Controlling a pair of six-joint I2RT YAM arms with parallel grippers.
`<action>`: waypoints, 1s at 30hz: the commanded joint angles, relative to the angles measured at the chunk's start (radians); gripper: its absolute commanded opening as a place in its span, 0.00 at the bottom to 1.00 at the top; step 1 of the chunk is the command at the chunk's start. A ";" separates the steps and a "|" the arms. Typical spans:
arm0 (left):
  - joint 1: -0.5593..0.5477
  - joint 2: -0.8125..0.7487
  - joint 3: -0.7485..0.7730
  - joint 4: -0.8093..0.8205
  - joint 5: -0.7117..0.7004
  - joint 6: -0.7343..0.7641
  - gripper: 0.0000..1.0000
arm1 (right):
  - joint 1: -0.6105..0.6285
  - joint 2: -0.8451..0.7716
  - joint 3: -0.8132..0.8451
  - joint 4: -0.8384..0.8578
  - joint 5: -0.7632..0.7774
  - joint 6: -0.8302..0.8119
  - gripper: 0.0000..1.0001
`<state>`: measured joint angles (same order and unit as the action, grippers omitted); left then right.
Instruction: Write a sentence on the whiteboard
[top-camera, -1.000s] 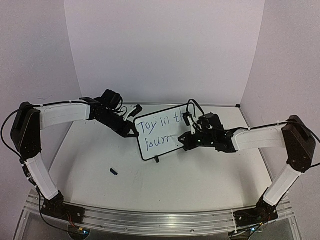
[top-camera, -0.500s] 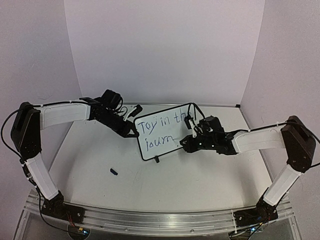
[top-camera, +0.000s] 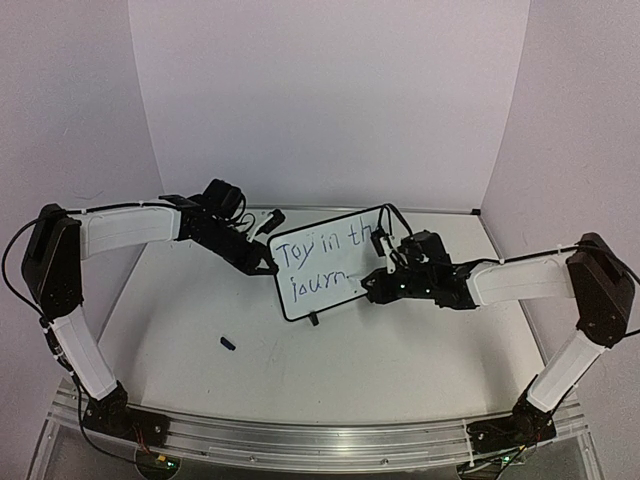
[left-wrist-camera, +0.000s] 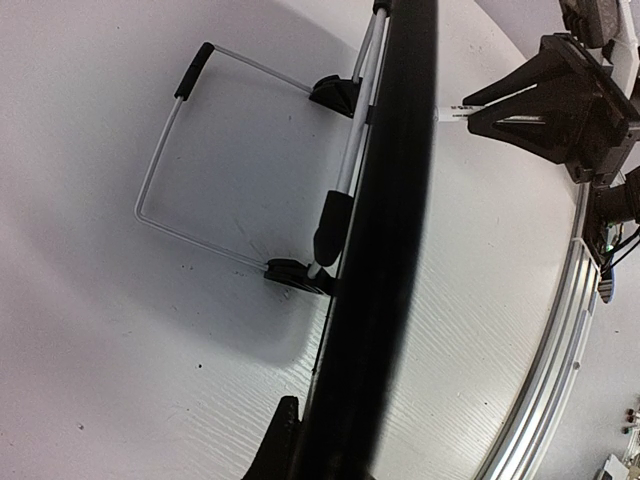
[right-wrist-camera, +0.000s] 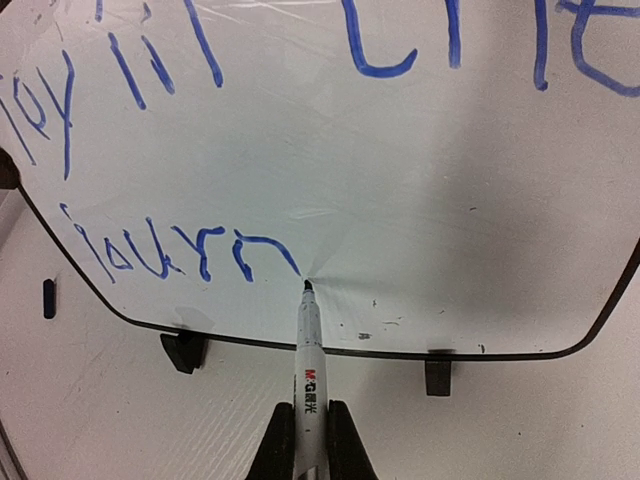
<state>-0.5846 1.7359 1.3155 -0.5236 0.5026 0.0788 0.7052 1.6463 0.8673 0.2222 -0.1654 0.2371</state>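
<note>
Over the last second the right tool (top-camera: 378, 283) has slid a little to the right along the lower line. The blue handwritten sentence (top-camera: 318, 283) has grown there from "jourr" to "journ". The left arm and the board have kept their places.

The small rectangular whiteboard (top-camera: 322, 303), with rounded corners and a thin black frame, stands on its two small black feet (right-wrist-camera: 183, 351) on the white table (top-camera: 400, 370). It sits toward the back, between the two tools. From above, its upper line reads "Toy in th", and the right arm covers the rest. In the right wrist view that line continues as "the", with more strokes running off the right edge.

The right tool is closed on the barrel of a slim white marker (right-wrist-camera: 308, 350) with a black tip. The tip touches the board just right of the last "n", a little above the lower frame.

The left tool (top-camera: 266, 265) is closed on the board's left edge. Its wrist view shows the board edge-on as a dark band (left-wrist-camera: 390, 200) running through the middle, and behind it a thin silver wire stand (left-wrist-camera: 160, 190) on the table. The marker and the right tool show beyond the board's front.

A small dark blue cap (top-camera: 229, 343) lies on the table, well apart from the board, toward the near left.
</note>
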 joint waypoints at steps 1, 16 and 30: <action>-0.012 0.042 0.008 -0.058 -0.080 0.023 0.00 | -0.005 -0.054 -0.006 0.014 0.028 0.002 0.00; -0.013 0.042 0.008 -0.058 -0.080 0.024 0.00 | -0.014 -0.016 0.033 0.013 0.049 0.001 0.00; -0.015 0.048 0.010 -0.058 -0.078 0.023 0.00 | -0.036 -0.016 0.041 0.006 0.063 0.005 0.00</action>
<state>-0.5861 1.7370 1.3167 -0.5232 0.5022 0.0784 0.6811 1.6344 0.8757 0.2176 -0.1345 0.2371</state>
